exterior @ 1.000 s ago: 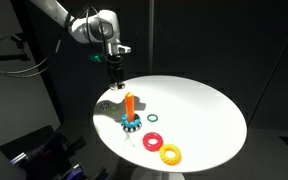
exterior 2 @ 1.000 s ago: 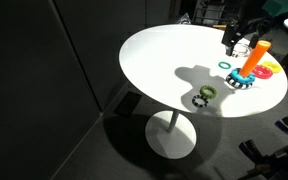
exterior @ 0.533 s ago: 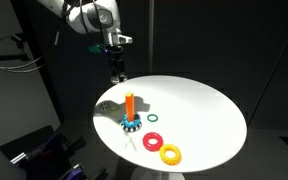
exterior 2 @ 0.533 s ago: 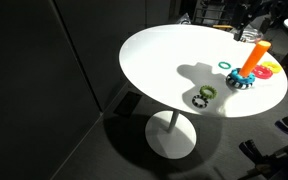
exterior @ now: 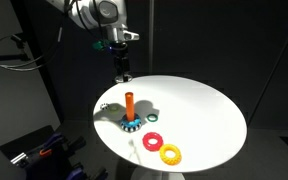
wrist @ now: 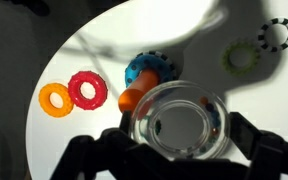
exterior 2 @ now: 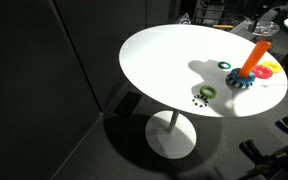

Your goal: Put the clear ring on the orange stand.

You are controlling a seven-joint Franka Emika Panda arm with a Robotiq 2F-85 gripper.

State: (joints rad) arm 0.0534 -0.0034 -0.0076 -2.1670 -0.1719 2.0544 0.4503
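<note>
In the wrist view my gripper (wrist: 181,140) is shut on the clear ring (wrist: 180,120), a see-through ring with dark specks held flat between the fingers. The orange stand (wrist: 136,96) on its blue toothed base (wrist: 149,68) lies below, partly hidden behind the ring. In the first exterior view the gripper (exterior: 124,70) (exterior 2: 265,20) hangs high above the white round table (exterior: 199,105), behind and above the stand (exterior: 129,104) (exterior 2: 256,57). The ring can be seen at the fingertips in the first exterior view.
A red ring (wrist: 87,89) (exterior: 153,141) and a yellow ring (wrist: 55,99) (exterior: 170,154) lie together near the table's edge. A thin green ring (exterior: 154,118) (exterior 2: 225,66) lies beside the stand. A pale green ring (wrist: 242,57) (exterior 2: 205,92) and a black toothed ring (wrist: 276,34) lie near the opposite edge.
The gripper has risen and shifted along the table's far side with the clear ring still in it. The stand and the other rings have not moved.
</note>
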